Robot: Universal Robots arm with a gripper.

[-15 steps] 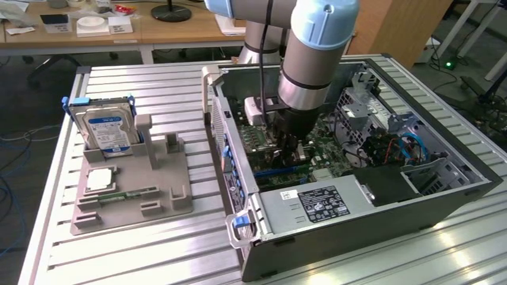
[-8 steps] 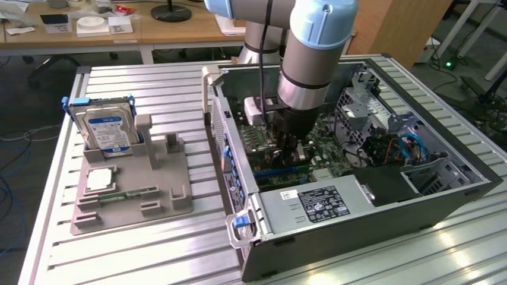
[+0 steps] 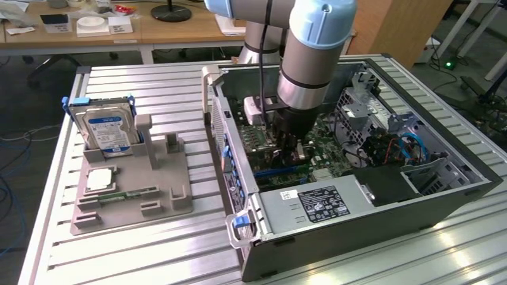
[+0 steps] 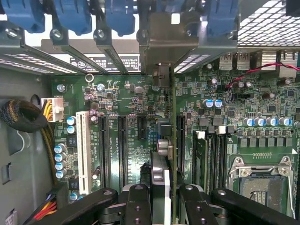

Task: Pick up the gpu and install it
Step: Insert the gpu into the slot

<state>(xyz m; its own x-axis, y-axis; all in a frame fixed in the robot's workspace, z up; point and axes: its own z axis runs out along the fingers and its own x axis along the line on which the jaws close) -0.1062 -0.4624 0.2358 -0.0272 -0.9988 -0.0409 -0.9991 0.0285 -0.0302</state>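
Your end effector [image 4: 166,206] is down inside the open black desktop computer case [image 3: 443,193], which lies on its side on the ribbed aluminium surface [image 3: 142,249]. In the wrist view its black fingers [image 4: 138,206] are closed narrow on the gpu [image 4: 161,159], a thin dark expansion card seen edge-on, with a black cooler block along one face and a pale metal bracket [image 4: 161,40] at its far end.

The card stands on edge, perpendicular to the green motherboard [image 4: 131,98]. Its long axis runs along the black expansion slots [image 4: 123,145], parallel to them, and points toward the rear wall of the case, where the bracket sits against the row of slot openings beneath the blue plastic retainer clips [image 4: 119,16]. Its lower edge lines up with one slot between the black slots and the memory sockets [image 4: 220,154]; you cannot tell from either view whether it is fully seated.

In the exterior view the grey arm [image 3: 313,59] descends steeply into the case, just above the motherboard and beside the silver power supply unit [image 3: 317,205].

To the exterior view's left, well apart from the case, a grey plastic parts holder [image 3: 151,202] carries a silver hard drive with a blue label [image 3: 108,133], standing upright, and a narrow green memory stick [image 3: 127,195], lying flat.
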